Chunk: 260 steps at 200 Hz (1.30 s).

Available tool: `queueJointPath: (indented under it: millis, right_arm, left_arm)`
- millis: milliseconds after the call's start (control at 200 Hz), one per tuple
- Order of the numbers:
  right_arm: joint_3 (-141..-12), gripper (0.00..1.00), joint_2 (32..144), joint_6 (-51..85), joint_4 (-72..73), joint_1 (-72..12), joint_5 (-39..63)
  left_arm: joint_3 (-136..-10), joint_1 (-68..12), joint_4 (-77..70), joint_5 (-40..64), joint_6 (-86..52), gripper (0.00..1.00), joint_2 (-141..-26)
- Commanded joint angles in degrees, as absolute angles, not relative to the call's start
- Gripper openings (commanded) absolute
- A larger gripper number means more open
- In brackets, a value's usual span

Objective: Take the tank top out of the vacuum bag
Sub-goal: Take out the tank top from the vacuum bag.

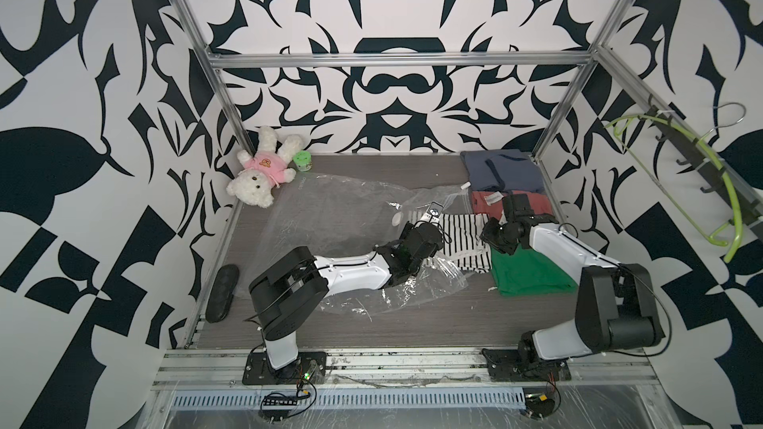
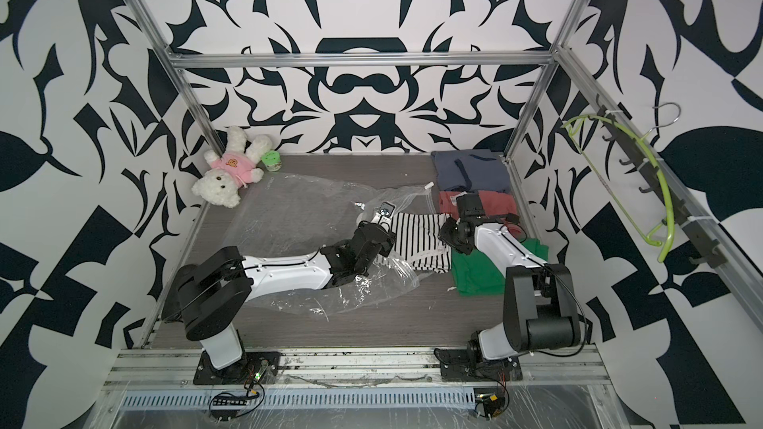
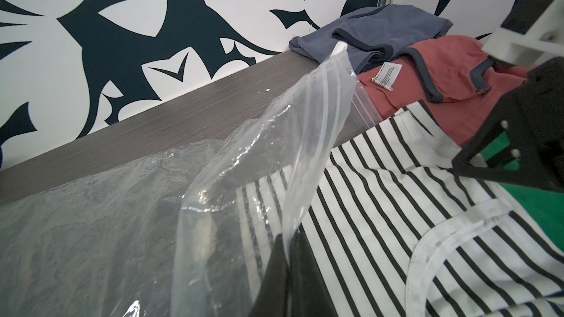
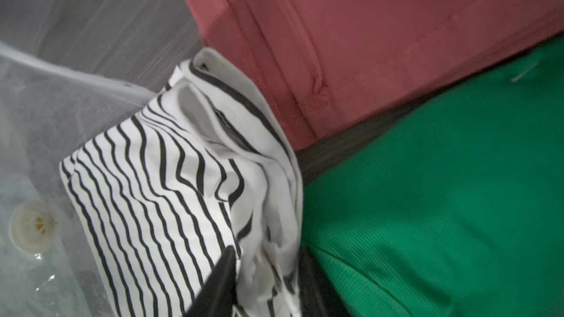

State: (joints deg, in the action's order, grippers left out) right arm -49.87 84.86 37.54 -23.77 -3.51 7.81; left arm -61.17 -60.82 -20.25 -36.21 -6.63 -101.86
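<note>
Nearly free: the striped top (image 4: 171,184), soft, light and floppy, lies mostly outside the bag (image 1: 330,216). One corner is under the film, and the bunched hem sits between the parted jaws of my right pincer (image 4: 268,248). My left pincer (image 3: 287,236) is clamped on the slippery bag's mouth edge. I judge the thick hem the best hold. A red shirt (image 4: 366,41) and a green shirt (image 4: 442,193) lie just beyond the right pincer.

You have two matching arms, the left arm (image 1: 351,272) and the right arm (image 1: 565,247), each with smooth white shells on the long links and bulky black housings at the joints. Thin black cables loop along both, and each arm stands on a flat black base plate (image 1: 285,367). Your left gripper (image 1: 432,213) and right gripper (image 1: 487,237) are black and angular, with tapered black fingers (image 4: 224,272).
</note>
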Motion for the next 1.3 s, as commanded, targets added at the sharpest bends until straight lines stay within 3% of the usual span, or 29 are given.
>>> queueJointPath:
  millis: [0,305,500,605,780,1005,1295]
  right_arm:
    - [-50.5,0.48,85.1,36.5,-22.5,-3.4,5.8]
    - [-50.2,0.61,86.0,36.4,-22.1,-3.3,4.0]
    - [-50.3,0.66,86.1,34.5,-18.9,-3.3,8.8]
    - [-50.8,0.66,87.6,33.6,-17.3,-3.3,12.0]
    - [-51.8,0.57,90.3,33.8,-17.9,-3.2,11.2]
    - [-50.9,0.65,86.8,34.9,-19.8,-3.2,3.3]
    - [-52.2,0.65,91.7,33.4,-19.2,-3.2,5.4]
  left_arm:
    - [-62.8,-60.8,-19.1,-36.3,-7.1,0.0,-103.1]
    - [-63.0,-60.8,-19.1,-36.3,-6.9,0.0,-102.9]
    - [-63.0,-60.8,-19.6,-36.0,-6.9,0.0,-103.1]
    - [-62.9,-60.8,-19.7,-36.0,-7.0,0.0,-103.1]
    - [-63.0,-60.8,-19.5,-36.0,-7.0,0.0,-103.0]
    - [-62.8,-60.8,-19.6,-36.0,-7.2,0.0,-102.6]
    - [-63.3,-60.8,-19.7,-35.7,-7.1,0.0,-103.1]
